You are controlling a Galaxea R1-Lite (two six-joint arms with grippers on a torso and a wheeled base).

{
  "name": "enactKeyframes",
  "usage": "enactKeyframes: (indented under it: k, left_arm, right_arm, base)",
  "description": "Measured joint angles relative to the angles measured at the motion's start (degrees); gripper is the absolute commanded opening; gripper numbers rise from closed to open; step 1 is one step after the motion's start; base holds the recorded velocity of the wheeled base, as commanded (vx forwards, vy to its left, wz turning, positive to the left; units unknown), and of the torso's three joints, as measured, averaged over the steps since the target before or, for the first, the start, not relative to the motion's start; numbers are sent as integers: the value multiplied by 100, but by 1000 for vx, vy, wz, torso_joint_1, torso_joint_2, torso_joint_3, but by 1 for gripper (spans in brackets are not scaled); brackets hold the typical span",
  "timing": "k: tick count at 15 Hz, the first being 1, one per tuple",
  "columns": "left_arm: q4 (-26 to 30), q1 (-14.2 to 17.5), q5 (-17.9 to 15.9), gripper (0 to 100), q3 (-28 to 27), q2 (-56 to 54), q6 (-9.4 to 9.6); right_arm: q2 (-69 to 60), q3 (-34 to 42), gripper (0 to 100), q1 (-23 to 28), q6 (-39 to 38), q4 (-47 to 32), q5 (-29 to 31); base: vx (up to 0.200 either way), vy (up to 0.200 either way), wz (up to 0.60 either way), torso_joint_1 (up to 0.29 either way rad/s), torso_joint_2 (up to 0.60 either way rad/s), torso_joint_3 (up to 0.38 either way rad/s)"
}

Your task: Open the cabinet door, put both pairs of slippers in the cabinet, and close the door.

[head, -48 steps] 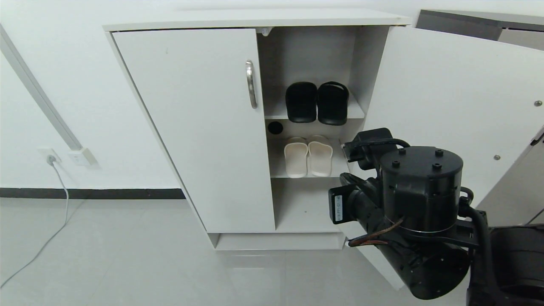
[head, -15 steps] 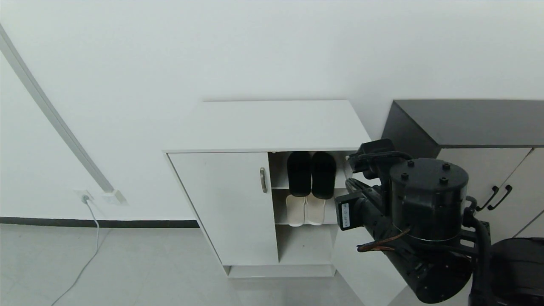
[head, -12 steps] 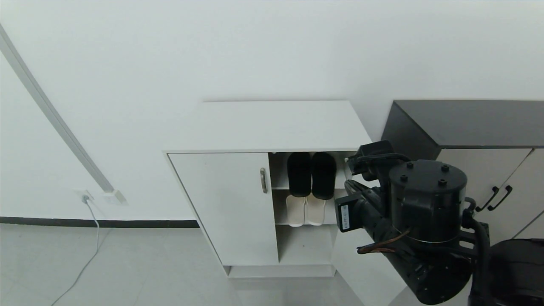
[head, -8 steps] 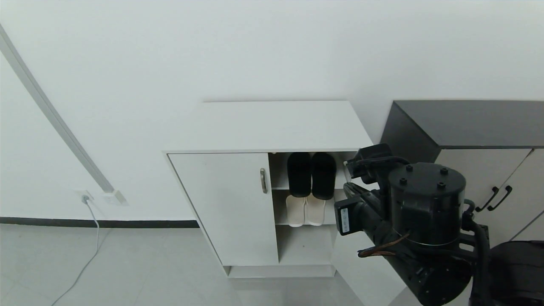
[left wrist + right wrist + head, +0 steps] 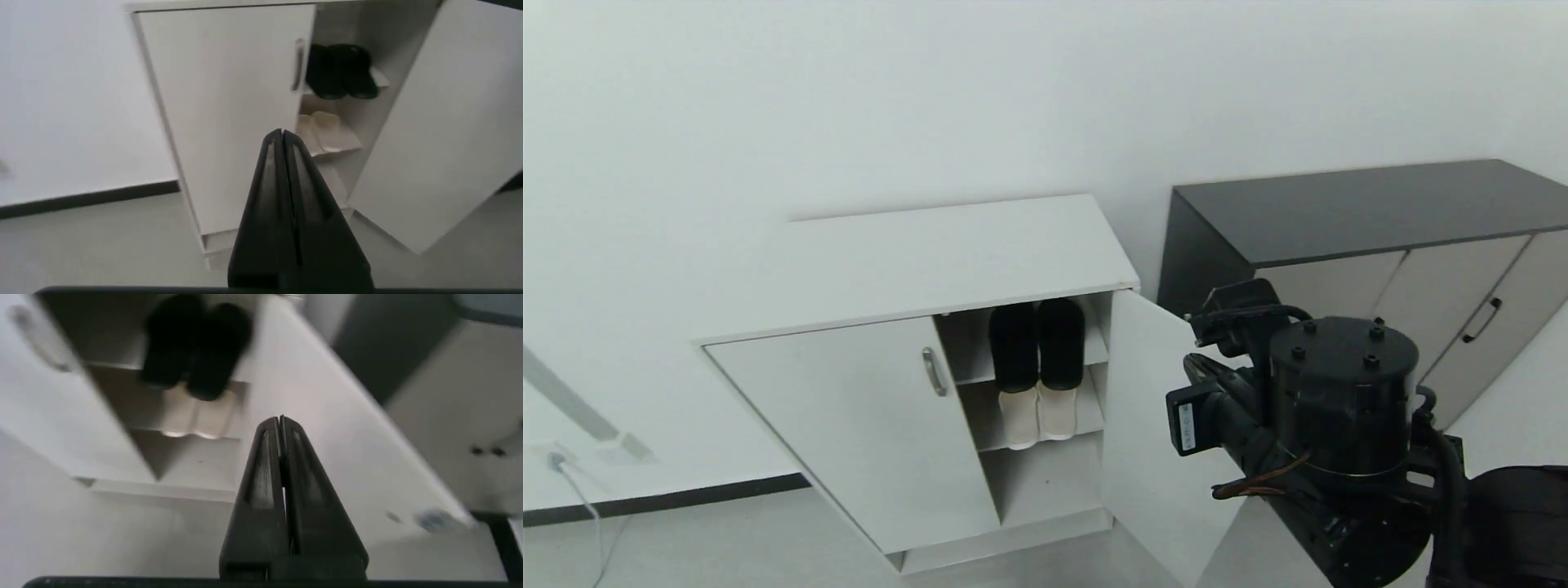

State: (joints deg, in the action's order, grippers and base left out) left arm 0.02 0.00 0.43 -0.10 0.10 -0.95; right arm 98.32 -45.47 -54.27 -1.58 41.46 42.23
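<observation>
Your camera swung, slippers stayed: black slippers [image 5: 1037,343] at 12 o'clock of white slippers [image 5: 1037,416] in the cabinet [image 5: 931,261], door [image 5: 1152,441] open at their 3 o'clock. Left hand [image 5: 282,135] and right hand [image 5: 282,423] are pinched closed and empty, so just close it.

We can read no text, number or sign. A small white label [image 5: 1186,425] on the right arm [image 5: 1339,400], at three o'clock of the open cabinet door [image 5: 1147,433], carries print too small to read.
</observation>
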Motion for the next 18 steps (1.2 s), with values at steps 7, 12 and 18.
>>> enactKeyframes:
  k: [7,12,18]
  left_arm:
    - [0,-2,1,0,0,0,-9]
    - [0,-2,0,0,0,0,-9]
    - [-2,0,-2,0,0,0,-2]
  right_arm:
    - [2,2,0,96,28,129,-55]
    - [5,-9,0,127,37,151,-68]
    - [13,-34,0,166,41,137,-63]
  base:
    - [0,0,0,0,0,0]
    - [-120,0,0,4,2,0]
    - [-100,0,0,-4,1,0]
